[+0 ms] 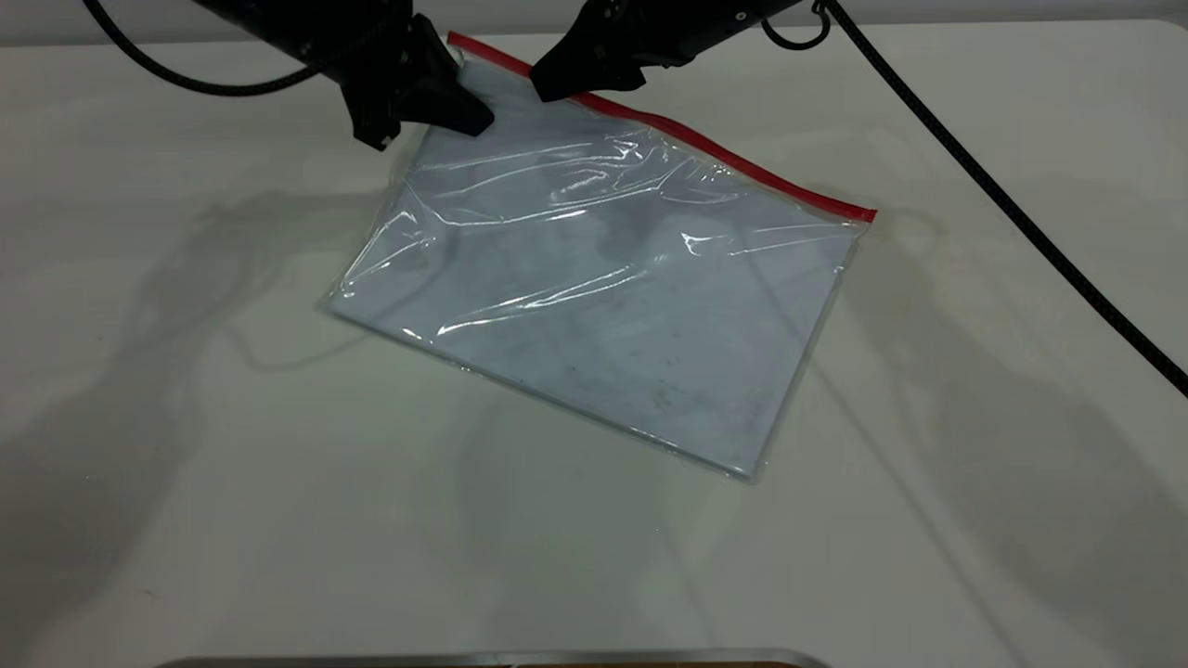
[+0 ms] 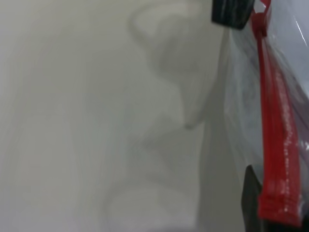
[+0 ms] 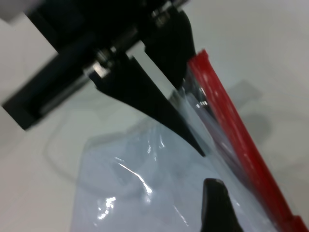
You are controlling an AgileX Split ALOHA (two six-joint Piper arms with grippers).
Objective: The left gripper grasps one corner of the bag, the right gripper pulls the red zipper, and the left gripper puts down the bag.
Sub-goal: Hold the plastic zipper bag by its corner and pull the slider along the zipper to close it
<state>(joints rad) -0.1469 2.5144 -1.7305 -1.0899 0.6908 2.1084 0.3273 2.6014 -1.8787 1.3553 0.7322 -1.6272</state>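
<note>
- My left tool point(image 1: 444, 88) is at the far left corner of the bag point(image 1: 464, 70), and its two wedge jaws are pressed on the clear plastic there — I judge the first step, the grasp of the corner, as done.
- The bag point(image 1: 603, 288) lies mostly flat on the bench point(image 1: 186, 464); only the held corner looks lifted a little.
- The red zipper point(image 1: 733, 158) runs along the far long edge, from the held corner toward the right end of the bag.
- My right tool point(image 1: 580, 79) is just beside the left one, above the zipper near the same corner. In the left wrist view a small red slider tab point(image 2: 258, 20) sits next to a black fingertip, but if the fingers pinch it — this I cannot tell.
- So the pull along the strip seems not yet made; the whole length of the zipper is ahead of the right tool.
- Left to do, in my judgement: draw the slider toward the right end, then put the bag down with the left tool.
</note>
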